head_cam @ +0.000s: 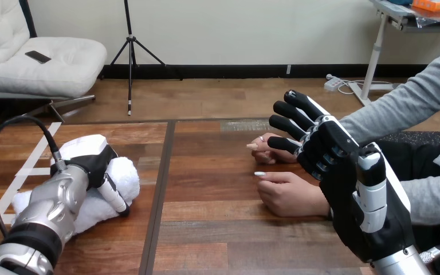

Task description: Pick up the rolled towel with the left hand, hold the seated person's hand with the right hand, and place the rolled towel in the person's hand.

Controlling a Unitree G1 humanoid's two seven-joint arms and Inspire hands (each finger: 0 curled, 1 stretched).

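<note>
Fingers of the left hand (91, 157) hide behind the rolled white towel (127, 177), thumb clamping it; straight-fingered right hand (344, 166) overlaps the person's far hand (266, 150).

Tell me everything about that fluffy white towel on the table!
The rolled towel is white and fluffy, like soft terry cloth. It lies on its side on the left part of the wooden table, and a looser end spreads out toward the table's left edge. The robot's left hand sits on top of it, with a black-and-white finger curled down over its front. Nothing else touches it.
</note>
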